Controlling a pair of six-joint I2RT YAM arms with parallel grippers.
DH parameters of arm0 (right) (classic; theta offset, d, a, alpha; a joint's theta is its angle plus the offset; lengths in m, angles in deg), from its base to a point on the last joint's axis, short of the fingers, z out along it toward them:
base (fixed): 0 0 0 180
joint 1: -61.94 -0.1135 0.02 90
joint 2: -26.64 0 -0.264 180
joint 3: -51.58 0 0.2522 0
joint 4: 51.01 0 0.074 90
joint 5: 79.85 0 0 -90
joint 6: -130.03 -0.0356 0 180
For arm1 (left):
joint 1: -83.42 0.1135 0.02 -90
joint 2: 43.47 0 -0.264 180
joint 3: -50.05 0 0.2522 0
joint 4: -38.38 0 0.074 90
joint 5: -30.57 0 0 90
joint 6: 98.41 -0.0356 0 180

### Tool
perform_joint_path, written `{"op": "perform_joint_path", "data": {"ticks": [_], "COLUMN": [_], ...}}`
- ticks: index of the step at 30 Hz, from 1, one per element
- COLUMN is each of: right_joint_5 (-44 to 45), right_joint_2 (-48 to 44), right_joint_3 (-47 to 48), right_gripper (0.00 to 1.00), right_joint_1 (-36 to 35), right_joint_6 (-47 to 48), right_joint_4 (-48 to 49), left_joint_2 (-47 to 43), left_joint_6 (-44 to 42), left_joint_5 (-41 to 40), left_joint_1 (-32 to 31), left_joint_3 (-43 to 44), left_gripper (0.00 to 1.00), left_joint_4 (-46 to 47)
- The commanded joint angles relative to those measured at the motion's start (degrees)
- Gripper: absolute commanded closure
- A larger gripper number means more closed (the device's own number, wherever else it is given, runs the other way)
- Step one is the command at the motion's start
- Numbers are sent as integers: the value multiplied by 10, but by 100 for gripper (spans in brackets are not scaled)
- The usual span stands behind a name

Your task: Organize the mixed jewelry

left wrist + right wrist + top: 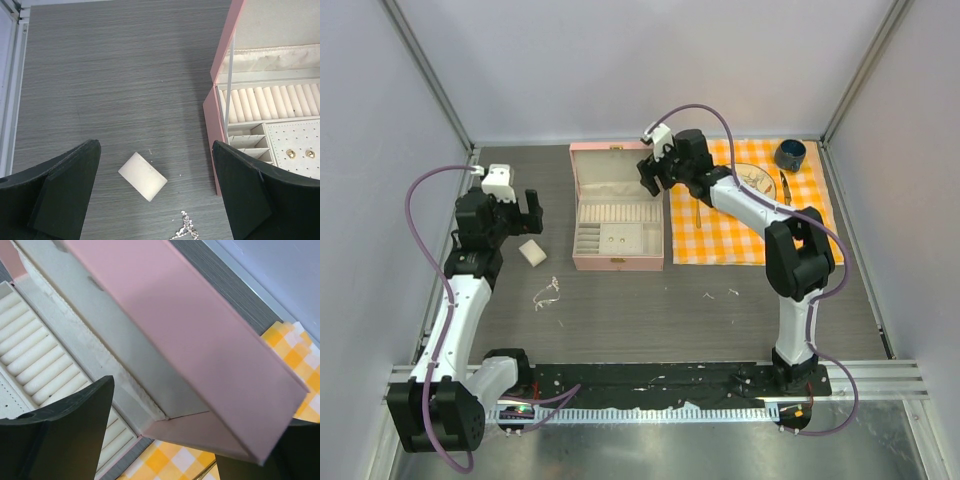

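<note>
The thin chain (548,293) is seen on the table (650,325) lower left of centre in the top view, below the wide-spread left gripper (155,150), while the right gripper (648,180) is spread wide astride the raised lid (190,340) of the pink case (618,262).

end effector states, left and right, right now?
Left end effector: open, holding nothing.
Right end effector: open, jaws straddling the pink case lid, with no grip on it visible.

loc: robot lab cell | evid: plain wall panels (620,60), alu frame (430,75), base rail (660,378)
</note>
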Motion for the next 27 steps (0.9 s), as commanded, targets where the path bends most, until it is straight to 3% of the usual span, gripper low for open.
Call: {"op": "perform_joint_path", "data": {"ticks": [1, 12, 18, 27], "right_joint_5": [-42, -12, 17, 74], "right_joint_2": [-3, -37, -63, -70], "right_joint_3": [29, -23, -54, -46], "right_gripper": [25, 59, 66, 69], "right_joint_1": [0, 0, 1, 15], "right_joint_6": [14, 2, 4, -1], "right_joint_4": [18, 27, 27, 22], "left_joint_2": [-10, -21, -28, -32], "left_joint_6": [-7, -51, -88, -98], "left_joint_5": [-14, -24, -26, -13], "left_joint_1": [3, 2, 3, 3], "left_joint_3": [0, -35, -65, -82], "left_gripper": [0, 0, 0, 0], "left_joint_4": [38, 41, 46, 51]}}
